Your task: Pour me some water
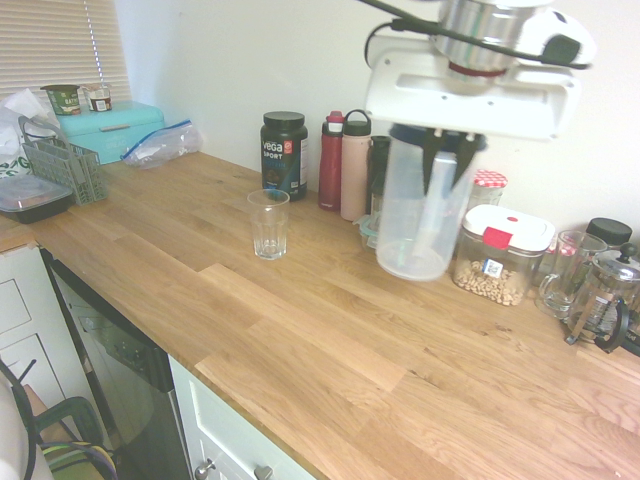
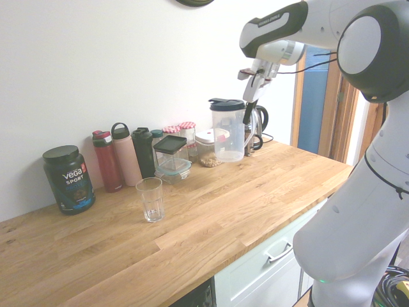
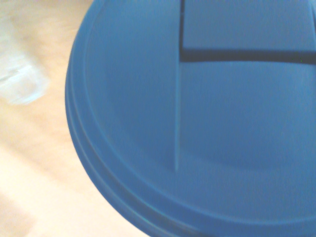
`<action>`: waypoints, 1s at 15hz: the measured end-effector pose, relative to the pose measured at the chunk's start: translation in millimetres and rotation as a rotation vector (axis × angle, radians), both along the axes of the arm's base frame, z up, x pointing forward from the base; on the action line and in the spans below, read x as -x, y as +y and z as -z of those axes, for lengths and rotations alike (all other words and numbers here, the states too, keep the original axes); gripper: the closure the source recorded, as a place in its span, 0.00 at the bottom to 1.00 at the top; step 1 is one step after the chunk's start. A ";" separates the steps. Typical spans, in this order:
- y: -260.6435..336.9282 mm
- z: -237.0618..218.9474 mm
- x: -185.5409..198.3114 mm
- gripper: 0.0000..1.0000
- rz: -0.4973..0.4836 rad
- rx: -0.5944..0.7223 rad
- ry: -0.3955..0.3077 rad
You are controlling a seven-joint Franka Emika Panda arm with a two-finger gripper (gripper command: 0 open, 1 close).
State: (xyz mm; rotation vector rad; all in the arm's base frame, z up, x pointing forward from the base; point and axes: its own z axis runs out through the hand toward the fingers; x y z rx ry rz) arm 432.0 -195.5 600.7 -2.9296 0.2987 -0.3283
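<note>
The pincer [image 1: 442, 188] is clenched on the handle [image 1: 434, 222] of the clear pitcher [image 1: 410, 225], which hangs upright and looks raised off the tabletop [image 1: 300, 330]. Its lid [image 3: 128, 113] is on — deep blue in the wrist view, where it fills most of the picture. Whether there is water inside, I cannot tell.

Behind the pitcher, near the wall, sits a canister [image 1: 489, 280] with a white lid and a red tab, pale pieces heaped at the bottom. Beside it stand 2 jars [image 2: 187, 137] with red-and-white lids, and a clear food container [image 2: 174, 169]. Past the canister are a glass mug [image 1: 567, 278] and a French press [image 1: 603, 295].

The drinking glass [image 1: 269, 228] stands upright on the tabletop, well apart from the pitcher, with no water visible in it. Behind it, towards the wall, are the black Vega Sport tub [image 1: 284, 158], a red bottle [image 1: 331, 168], a pink bottle [image 1: 355, 172] with a loop on its cap and a dark bottle [image 2: 144, 153].

At the far end of the tabletop is a turquoise box [image 1: 115, 133] carrying 2 small pots [image 1: 63, 100] — a grey basket [image 1: 65, 168] and a plastic bag [image 1: 160, 146] lie near it.
</note>
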 end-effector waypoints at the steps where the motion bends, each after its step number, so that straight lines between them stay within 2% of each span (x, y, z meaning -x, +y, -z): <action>1: 14.9 -2.1 -3.5 1.00 -0.057 0.020 0.020; 9: 169.4 -1.4 -27.0 1.00 -0.462 0.305 0.149; 15: 238.6 31.2 -54.9 1.00 -0.699 0.601 0.212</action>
